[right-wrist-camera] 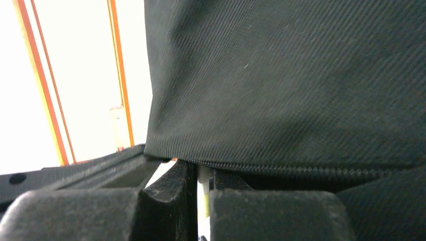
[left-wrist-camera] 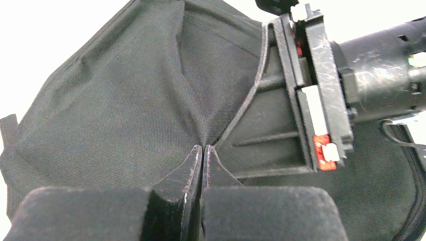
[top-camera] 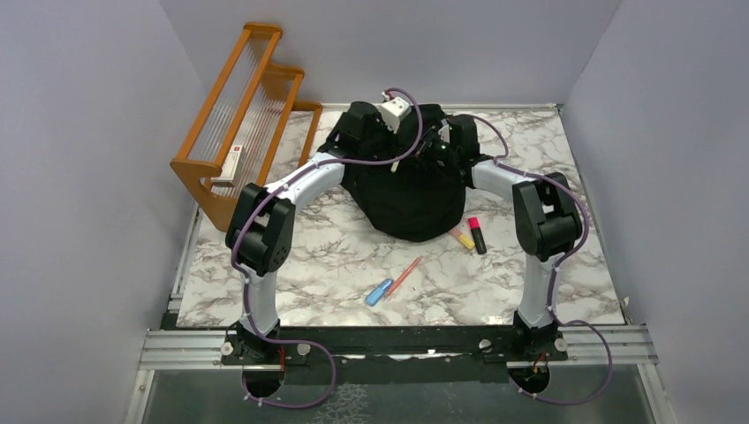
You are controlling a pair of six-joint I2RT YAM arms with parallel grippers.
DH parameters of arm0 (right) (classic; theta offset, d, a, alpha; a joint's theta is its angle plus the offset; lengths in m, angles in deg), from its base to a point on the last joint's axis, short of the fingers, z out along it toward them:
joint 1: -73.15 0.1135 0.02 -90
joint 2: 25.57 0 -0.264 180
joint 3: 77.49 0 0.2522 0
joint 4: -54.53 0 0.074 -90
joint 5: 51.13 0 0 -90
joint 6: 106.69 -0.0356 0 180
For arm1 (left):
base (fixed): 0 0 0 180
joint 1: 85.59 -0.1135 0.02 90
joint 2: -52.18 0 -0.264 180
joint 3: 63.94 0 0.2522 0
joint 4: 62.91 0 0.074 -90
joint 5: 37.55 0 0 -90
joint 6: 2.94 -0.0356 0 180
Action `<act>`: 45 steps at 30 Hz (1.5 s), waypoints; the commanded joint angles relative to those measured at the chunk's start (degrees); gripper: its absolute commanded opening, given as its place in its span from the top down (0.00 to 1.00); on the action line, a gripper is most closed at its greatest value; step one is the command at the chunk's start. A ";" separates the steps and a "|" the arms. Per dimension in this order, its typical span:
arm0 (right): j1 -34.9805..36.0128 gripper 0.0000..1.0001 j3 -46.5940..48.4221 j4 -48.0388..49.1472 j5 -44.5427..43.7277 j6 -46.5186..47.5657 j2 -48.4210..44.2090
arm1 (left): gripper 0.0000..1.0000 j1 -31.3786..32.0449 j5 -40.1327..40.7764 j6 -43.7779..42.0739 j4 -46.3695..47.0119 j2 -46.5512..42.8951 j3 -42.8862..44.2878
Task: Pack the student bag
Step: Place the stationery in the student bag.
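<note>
Marble table [top-camera: 265,274] — student bag [top-camera: 411,199], wooden rack [top-camera: 238,132], pens [top-camera: 404,276], perhaps highlighters [top-camera: 476,235].

A wooden rack [top-camera: 238,132] stands far left on the marble table [top-camera: 300,274]. A blue marker [top-camera: 379,292], orange pen [top-camera: 404,276] and pink highlighter [top-camera: 476,235] lie nearer.

- The student bag [top-camera: 411,199] is plain black; up close we see a fine diagonal twill weave in the fabric.
- The table [top-camera: 291,274] is white marble-look with grey veining.
- The rack [top-camera: 203,190] is orange-brown wood with clear ribbed panels.
- Loose bits: a pink-and-black highlighter [top-camera: 477,235], a yellow-orange highlighter [top-camera: 460,237], a blue marker [top-camera: 379,292] and an orange-red pen [top-camera: 404,276].
- The left arm [top-camera: 305,181] and right arm [top-camera: 495,172] are white and black, with purple cables.
- The left gripper [left-wrist-camera: 202,150] and right gripper [right-wrist-camera: 200,168] are matte black; we spot a white sliver [right-wrist-camera: 203,201] between the right one's fingers.
</note>
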 commanded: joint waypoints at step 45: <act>2.81 0.54 2.83 13.21 -31.71 -5.73 4.61 | 0.50 0.12 8.82 -2.77 0.59 -4.76 0.11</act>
